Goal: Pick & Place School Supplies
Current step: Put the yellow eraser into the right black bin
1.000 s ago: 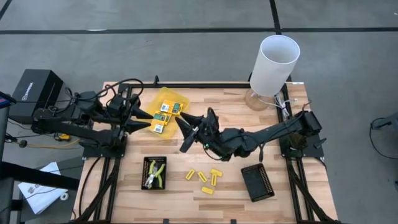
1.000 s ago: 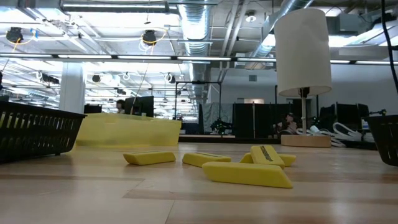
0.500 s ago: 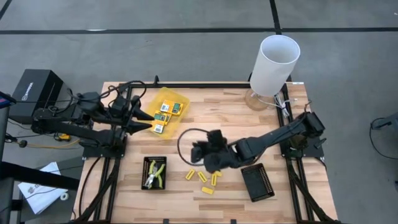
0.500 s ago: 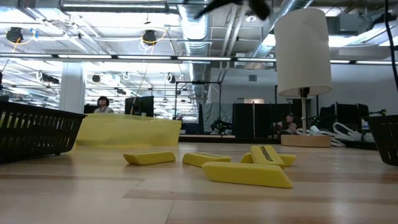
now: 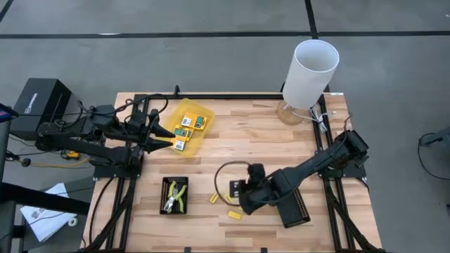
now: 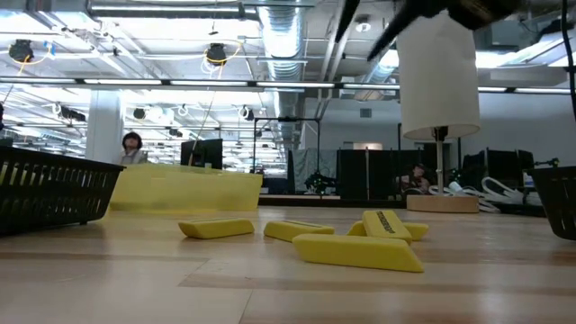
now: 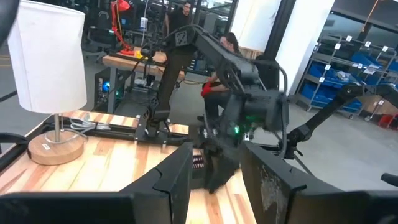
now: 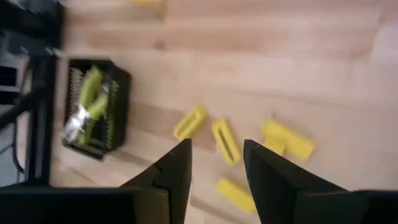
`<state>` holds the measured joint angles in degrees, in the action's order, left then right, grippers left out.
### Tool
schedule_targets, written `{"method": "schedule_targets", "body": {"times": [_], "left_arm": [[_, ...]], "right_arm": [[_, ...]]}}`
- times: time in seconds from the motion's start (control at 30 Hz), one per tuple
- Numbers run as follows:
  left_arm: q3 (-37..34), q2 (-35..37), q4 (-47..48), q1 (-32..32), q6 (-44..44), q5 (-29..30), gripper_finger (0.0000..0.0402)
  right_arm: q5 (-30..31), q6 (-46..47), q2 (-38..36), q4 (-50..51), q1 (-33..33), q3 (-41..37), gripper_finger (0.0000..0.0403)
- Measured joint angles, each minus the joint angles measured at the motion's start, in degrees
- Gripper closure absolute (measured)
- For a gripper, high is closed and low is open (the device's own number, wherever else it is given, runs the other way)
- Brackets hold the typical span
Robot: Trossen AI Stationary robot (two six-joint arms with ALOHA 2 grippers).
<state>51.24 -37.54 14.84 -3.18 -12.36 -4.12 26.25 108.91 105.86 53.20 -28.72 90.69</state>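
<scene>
A: From above, where's the right hand [image 5: 238, 198]?

B: Over the yellow stubby pieces [image 5: 228, 200] on the wooden surface [image 5: 232, 140], between the black tray [image 5: 174, 195] that holds the plier-like tool [image 5: 177, 196] and the other black tray [image 5: 292, 205]. The left hand [image 5: 167, 136] sits at the edge of the translucent yellow container [image 5: 188, 112], and the three packets [image 5: 187, 129] lie in that container.

A: And at surface level?

B: The yellow pieces [image 6: 360, 251] lie in front of the lamp [image 6: 437, 76], one leaning on another, with the yellow container [image 6: 184, 187] far behind them. Dark fingers [image 6: 346, 24] come in from above, high off the pieces. A person shows in the room beyond.

A: The left wrist camera?

B: Its own fingers [image 7: 177, 177] stand spread, holding nothing. The other arm shows farther off, beside the lamp [image 7: 51, 59].

A: Right wrist?

B: Fingers [image 8: 177, 165] parted, empty, above the pieces [image 8: 225, 140]; the tool [image 8: 87, 102] lies in its tray [image 8: 115, 99] near them.
</scene>
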Motion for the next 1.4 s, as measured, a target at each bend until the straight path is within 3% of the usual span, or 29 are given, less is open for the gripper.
{"method": "schedule_targets", "body": {"times": [0.23, 0.43, 0.77, 1.4], "left_arm": [[0.0, 0.0, 1.2, 0.0, 0.1, -0.2, 0.0273], [0.0, 0.3, 3.2, 0.0, 0.1, -1.3, 0.0273], [0.0, 0.8, 3.8, 0.0, -0.2, -3.4, 0.0273], [0.0, 0.8, 4.8, 0.0, -0.3, -5.3, 0.0273]], "right_arm": [[-7.0, 3.2, 5.4, -6.5, -1.7, -0.1, 0.0247], [-8.5, 5.3, 11.6, -11.5, -1.9, 3.8, 0.0248], [-12.1, 8.8, 17.3, -9.0, -1.8, 6.7, 0.0241], [-17.6, 9.7, 16.9, 1.6, 0.1, 6.7, 0.0231]]}}
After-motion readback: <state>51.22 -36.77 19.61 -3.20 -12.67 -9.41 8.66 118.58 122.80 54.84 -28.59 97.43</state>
